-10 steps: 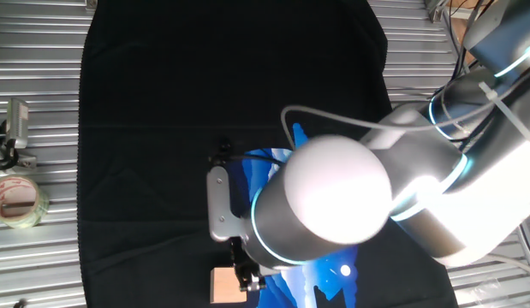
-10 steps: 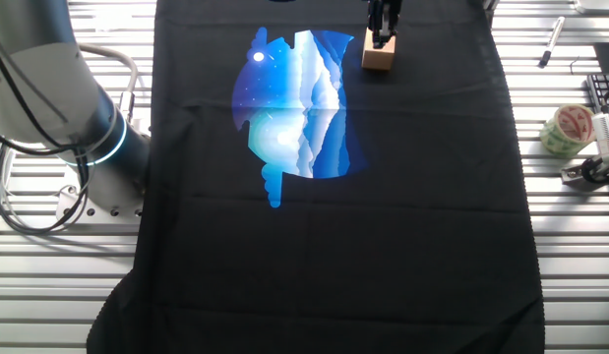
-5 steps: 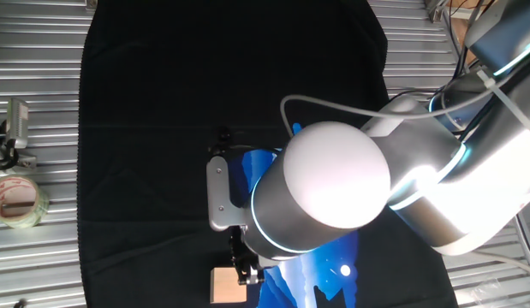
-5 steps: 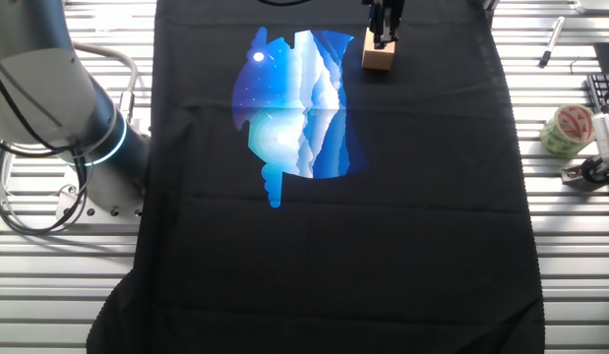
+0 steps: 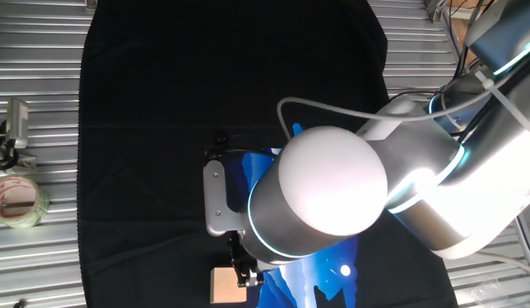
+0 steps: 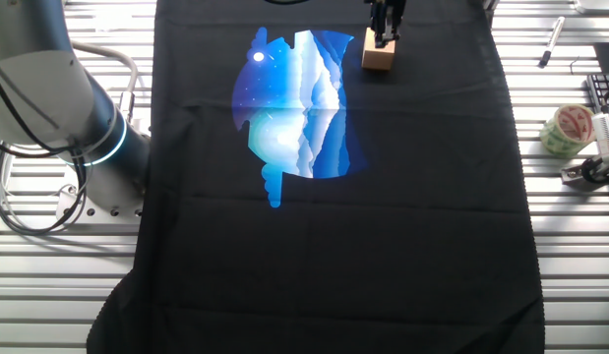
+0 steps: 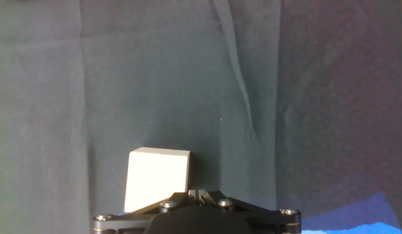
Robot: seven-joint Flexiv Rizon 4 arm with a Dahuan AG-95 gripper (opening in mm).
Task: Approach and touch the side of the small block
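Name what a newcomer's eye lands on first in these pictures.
First the big white-capped arm filling one fixed view, then the bright blue print on the black cloth. At the print's edge sits the small block, with the tool hovering above it.

A cloth [image 6: 324,236] covers the middle of the tabletop [image 6: 570,256], and the small block [image 6: 378,56] sits on it near one edge, just beside a printed patch [image 6: 299,108]. My jaws hang clear above the block, and in the hand view the block [image 7: 156,179] lies just ahead and a little left. Off the cloth, well apart from the block, lie a tape roll [image 6: 567,129], a pen [image 6: 549,41] and a metal clip [image 6: 591,169].
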